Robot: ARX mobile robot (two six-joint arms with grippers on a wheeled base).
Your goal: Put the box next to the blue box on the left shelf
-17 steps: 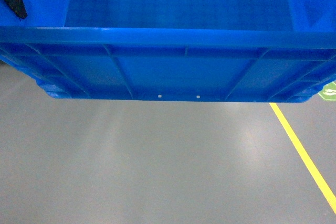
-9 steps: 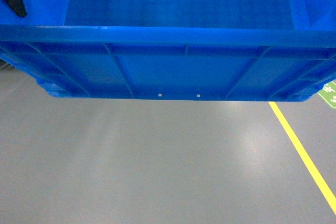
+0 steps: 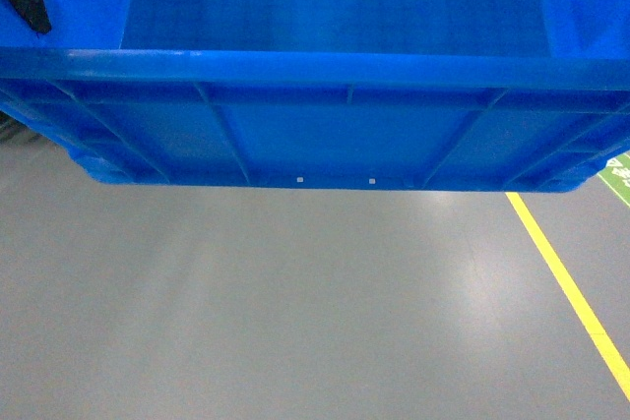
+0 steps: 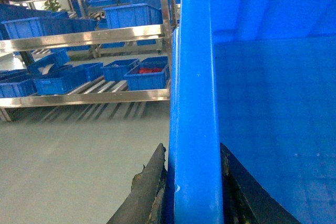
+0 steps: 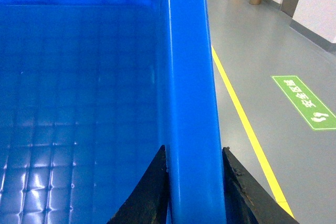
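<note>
large bright blue ribbed plastic crate (image 3: 335, 66) fills upper frame, carried over grey floor (image 3: 295, 312); left gripper (image 4: 191, 192) and right gripper (image 5: 193, 187) fingers clamp opposite rims, keeping it level.

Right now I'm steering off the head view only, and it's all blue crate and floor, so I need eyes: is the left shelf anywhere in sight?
Observer: Yes. The left wrist view shows the left shelf across open grey floor, beyond the left rim of the box.
Operator: Anything on it?
Observer: Several blue boxes sit on its roller deck; one holds something red.
Operator: Are both grips sound?
Observer: The wrist views show the left claw and right claw each with a finger on either side of the rim.
</note>
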